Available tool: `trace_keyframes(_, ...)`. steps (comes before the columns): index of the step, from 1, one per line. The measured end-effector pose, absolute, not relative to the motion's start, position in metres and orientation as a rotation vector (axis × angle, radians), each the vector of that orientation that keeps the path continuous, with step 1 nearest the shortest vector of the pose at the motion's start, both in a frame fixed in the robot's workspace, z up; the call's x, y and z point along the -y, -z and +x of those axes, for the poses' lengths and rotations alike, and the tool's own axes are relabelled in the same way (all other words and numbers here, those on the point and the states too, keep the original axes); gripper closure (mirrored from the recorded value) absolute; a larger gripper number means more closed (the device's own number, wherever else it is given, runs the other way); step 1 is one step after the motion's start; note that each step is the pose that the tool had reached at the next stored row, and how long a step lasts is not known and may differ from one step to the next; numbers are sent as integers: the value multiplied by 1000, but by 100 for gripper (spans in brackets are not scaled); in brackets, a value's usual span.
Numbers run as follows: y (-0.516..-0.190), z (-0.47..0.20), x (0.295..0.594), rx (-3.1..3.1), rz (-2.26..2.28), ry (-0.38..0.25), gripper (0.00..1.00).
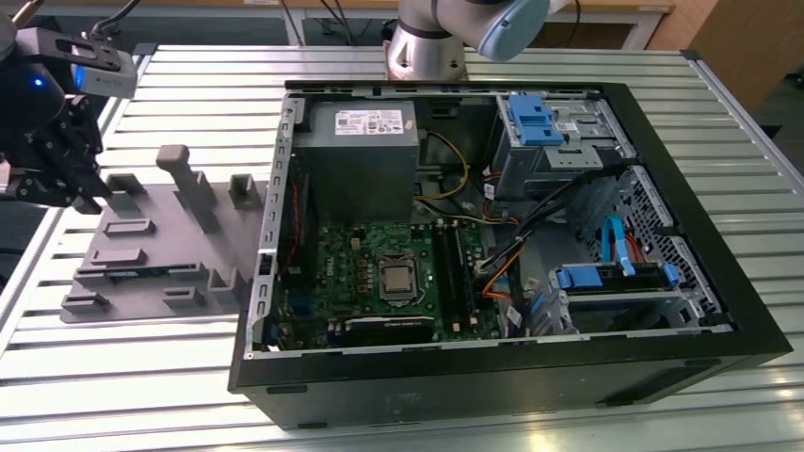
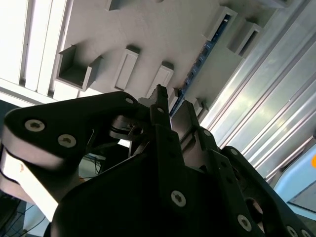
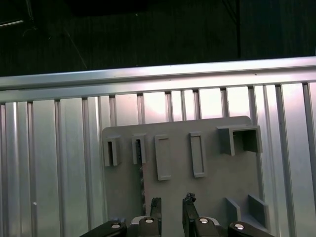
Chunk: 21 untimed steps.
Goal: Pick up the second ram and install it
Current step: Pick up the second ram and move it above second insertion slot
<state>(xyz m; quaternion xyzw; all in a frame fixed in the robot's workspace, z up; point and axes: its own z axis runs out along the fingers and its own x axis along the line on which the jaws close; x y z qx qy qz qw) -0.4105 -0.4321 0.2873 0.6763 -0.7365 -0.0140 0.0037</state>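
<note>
The second ram (image 2: pixel 200 59) is a thin blue-green stick standing on edge in a slot of the grey moulded tray (image 1: pixel 176 240), which lies on the slatted table at the exterior view's left. In the first wrist view the ram's edge (image 3: pixel 142 177) runs just beside my fingertips. My gripper (image 1: pixel 70 193) hangs over the tray's outer end. Its two dark fingers (image 3: pixel 156 207) stand slightly apart with nothing between them. The second wrist view has the gripper (image 2: pixel 172 106) a short way off the tray, with the ram's near end close to the fingertips.
An open black computer case (image 1: pixel 503 245) fills the middle of the table, with the green motherboard (image 1: pixel 377 273), a grey power-supply box (image 1: pixel 358 141) and blue drive bays (image 1: pixel 540 118) inside. The arm's base (image 1: pixel 427 47) stands behind the case. The table's rail (image 3: pixel 158 76) runs past the tray.
</note>
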Motion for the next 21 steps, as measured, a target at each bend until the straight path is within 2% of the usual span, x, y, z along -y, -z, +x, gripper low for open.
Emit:
trace_keyframes(7, -281, -411, 434, 2301, 2127, 43, 68)
trace_keyframes(8, -270, -411, 436, 2283, 2144, 39, 68)
trace_keyframes(9, -269, -411, 436, 2282, 2145, 39, 62)
trace_keyframes(21, -262, -411, 437, 2271, 2155, 36, 62)
